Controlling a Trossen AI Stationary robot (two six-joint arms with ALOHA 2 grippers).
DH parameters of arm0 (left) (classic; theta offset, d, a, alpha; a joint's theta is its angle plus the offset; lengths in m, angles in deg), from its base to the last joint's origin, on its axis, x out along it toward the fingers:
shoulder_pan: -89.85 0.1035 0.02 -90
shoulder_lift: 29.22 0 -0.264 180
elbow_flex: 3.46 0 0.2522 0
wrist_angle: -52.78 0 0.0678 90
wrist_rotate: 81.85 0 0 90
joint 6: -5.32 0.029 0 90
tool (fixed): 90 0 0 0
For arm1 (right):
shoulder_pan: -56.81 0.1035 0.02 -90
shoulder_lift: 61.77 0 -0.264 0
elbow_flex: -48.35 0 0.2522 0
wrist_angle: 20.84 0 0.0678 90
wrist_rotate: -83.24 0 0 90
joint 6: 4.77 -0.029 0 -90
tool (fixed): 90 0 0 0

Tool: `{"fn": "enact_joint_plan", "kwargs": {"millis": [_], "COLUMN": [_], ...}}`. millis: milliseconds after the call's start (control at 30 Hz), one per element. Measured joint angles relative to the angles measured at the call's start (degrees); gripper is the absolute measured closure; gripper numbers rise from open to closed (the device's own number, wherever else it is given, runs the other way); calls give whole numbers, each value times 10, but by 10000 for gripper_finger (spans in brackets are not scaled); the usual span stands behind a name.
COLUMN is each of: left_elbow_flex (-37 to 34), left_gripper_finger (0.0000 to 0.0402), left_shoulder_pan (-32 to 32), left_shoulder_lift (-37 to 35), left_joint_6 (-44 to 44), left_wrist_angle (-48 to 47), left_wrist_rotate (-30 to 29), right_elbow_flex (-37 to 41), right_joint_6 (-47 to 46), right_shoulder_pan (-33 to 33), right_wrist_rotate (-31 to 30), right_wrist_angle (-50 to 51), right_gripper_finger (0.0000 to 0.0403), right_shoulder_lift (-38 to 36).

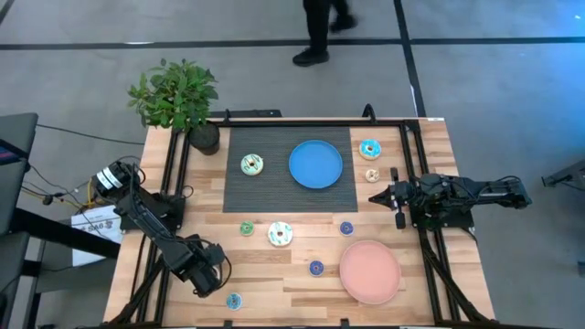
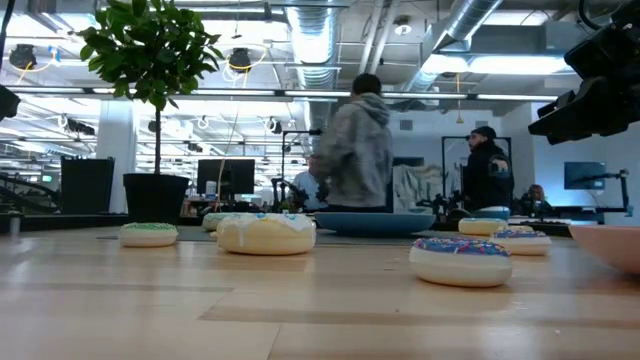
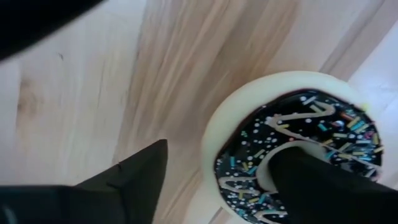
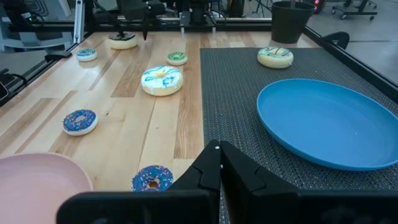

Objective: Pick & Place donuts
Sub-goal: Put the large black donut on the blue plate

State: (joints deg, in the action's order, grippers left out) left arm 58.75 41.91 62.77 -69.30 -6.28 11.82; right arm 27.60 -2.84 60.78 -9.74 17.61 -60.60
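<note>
Left claw [image 1: 208,274]: low over the near-left part of the worktop [image 1: 274,283], fingers apart, straddling one wall of a dark-brown iced donut [image 3: 292,149]. One finger [image 3: 323,186] stands in the donut's hole, the other [image 3: 124,186] outside the rim with a gap left; not yet clamped. Judged purpose: a pinch through the ring, since the wall is easier to hold than the full width.

Turquoise donut [image 1: 234,301]: just beside that claw, toward the worktop's near edge.

Small green donut [image 1: 247,228] and large white donut with blue icing [image 1: 280,234]: to the claw's right, farther in, loose on the wood.

White-green donut [image 1: 252,164]: beyond those, on the dark ribbed mat [image 1: 274,196].

Blue plate [image 1: 315,164]: right half of the mat, bare; pink plate [image 1: 370,271]: on the wood near the front, also bare. Likely the receiving places.

Two small blue sprinkled donuts [image 1: 316,268] [image 1: 346,228]: between the two claws, near the pink plate.

Turquoise-iced donut [image 1: 369,148] and small tan donut [image 1: 372,175]: just behind the right claw.

Right claw [image 1: 377,196]: waiting at the mat's right edge, fingers together, empty.
</note>
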Motion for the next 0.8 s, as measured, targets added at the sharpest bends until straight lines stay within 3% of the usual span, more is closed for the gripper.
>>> {"fn": "enact_joint_plan", "kwargs": {"millis": [367,600,800], "left_elbow_flex": [9,40,87], "left_gripper_finger": [226,244,248], "left_shoulder_pan": [10,44,106], "left_shoulder_lift": [0,0,0], "left_joint_6": [-20,-12,47], "left_wrist_angle": [-4,-10,-53], "left_wrist_rotate": [25,25,13], "right_elbow_flex": [0,0,0], "right_joint_6": [0,0,0], "right_shoulder_pan": [0,0,0], "right_wrist_rotate": [0,0,0], "right_wrist_angle": [0,0,0], "right_gripper_finger": [403,403,403], "right_shoulder_lift": [0,0,0]}}
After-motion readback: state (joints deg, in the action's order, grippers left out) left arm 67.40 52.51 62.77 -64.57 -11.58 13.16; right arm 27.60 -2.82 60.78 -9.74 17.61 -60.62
